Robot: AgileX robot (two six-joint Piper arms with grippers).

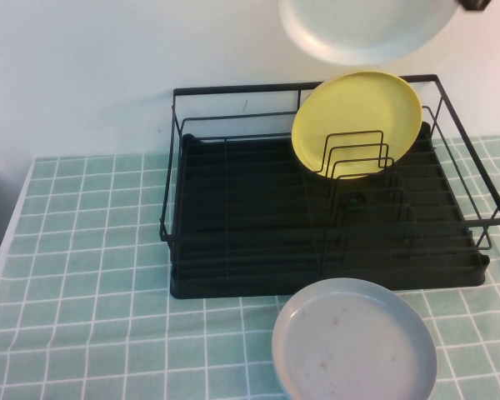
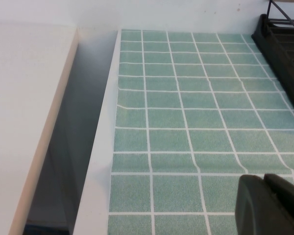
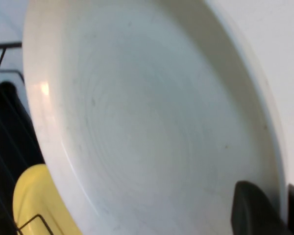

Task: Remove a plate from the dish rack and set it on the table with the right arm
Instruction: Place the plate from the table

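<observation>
The white plate (image 1: 362,29) hangs high above the back of the black dish rack (image 1: 233,242), cut off by the top edge of the high view. My right gripper (image 1: 475,4) shows only as a dark tip at the plate's right edge. In the right wrist view the plate (image 3: 137,122) fills the picture and my right gripper (image 3: 282,208) is shut on its rim, one finger on each face. My left gripper (image 2: 272,205) is shut and empty, low over the green tiled table (image 2: 186,122), left of the rack.
A yellow plate (image 1: 357,123) stands upright in the rack's wire dividers. A dull grey plate (image 1: 354,342) lies flat on the table (image 1: 83,317) in front of the rack. The table's left edge (image 2: 100,147) drops into a gap beside a white surface.
</observation>
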